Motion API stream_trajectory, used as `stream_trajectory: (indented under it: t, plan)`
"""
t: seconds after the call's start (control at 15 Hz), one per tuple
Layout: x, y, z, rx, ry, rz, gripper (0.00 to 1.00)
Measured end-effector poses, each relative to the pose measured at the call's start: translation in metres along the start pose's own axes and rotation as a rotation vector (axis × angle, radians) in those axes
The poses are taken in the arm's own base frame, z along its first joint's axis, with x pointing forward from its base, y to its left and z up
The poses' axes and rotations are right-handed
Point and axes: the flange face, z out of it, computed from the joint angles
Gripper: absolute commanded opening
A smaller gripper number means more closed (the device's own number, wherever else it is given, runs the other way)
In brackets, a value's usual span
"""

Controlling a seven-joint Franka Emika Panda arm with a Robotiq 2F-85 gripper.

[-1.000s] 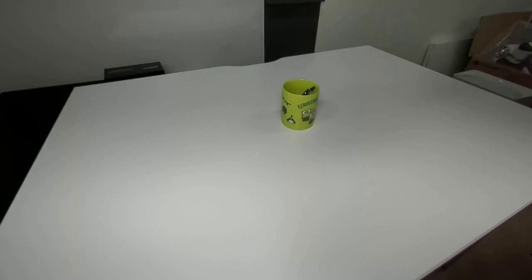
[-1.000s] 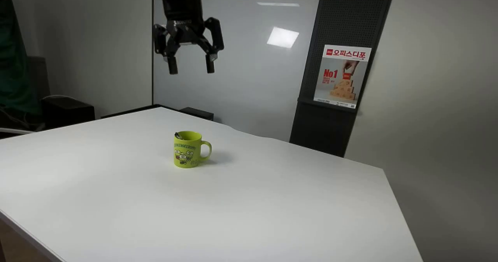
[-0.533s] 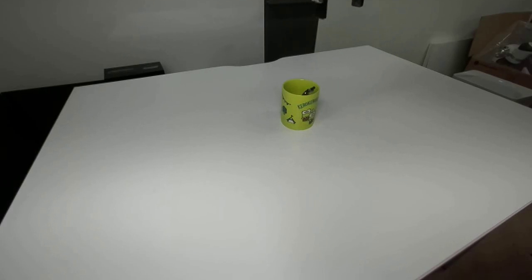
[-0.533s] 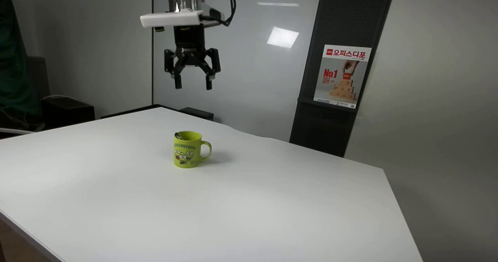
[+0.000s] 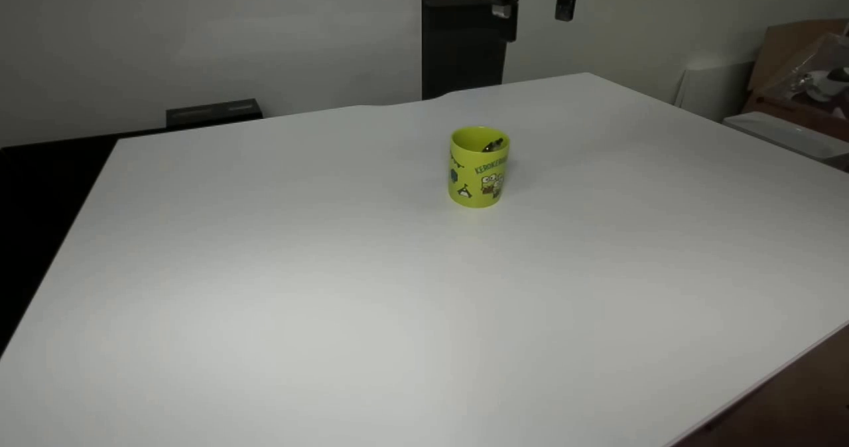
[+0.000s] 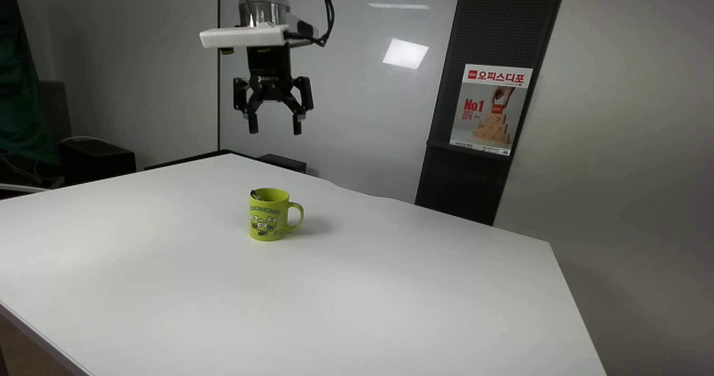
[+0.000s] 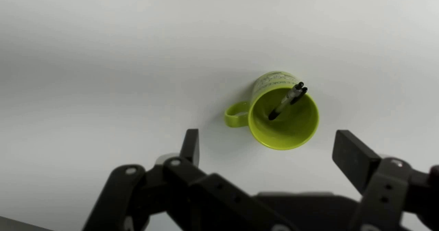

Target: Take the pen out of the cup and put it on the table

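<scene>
The yellow-green cup stands upright on the white table; its handle shows in an exterior view. The pen leans inside the cup, its dark clip end at the rim and its dark tip low inside, in the wrist view. Only the pen's top shows in both exterior views. My gripper is open and empty, pointing down, well above the cup and apart from it. In the wrist view the fingers are spread wider than the cup, which appears ahead of and between the fingertips.
A wall with a dark panel and a poster stands behind the table. A dark box is beyond the table's far edge. Boxes and a plastic bag stand off the table at the side.
My gripper has come down toward the cup, quickly at first and then a little more, and has entered the top of an exterior view. It stays open. The cup and pen have not moved.
</scene>
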Motion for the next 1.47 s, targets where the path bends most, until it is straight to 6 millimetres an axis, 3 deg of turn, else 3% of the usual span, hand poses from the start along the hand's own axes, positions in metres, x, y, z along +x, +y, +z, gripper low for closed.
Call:
stream_trajectory:
  t: [0.53,1.47]
  plan:
    - [-0.019,-0.045,0.037,-0.063,0.093,-0.088,1.00]
    - [-0.033,-0.060,0.093,-0.063,0.119,-0.078,1.00]
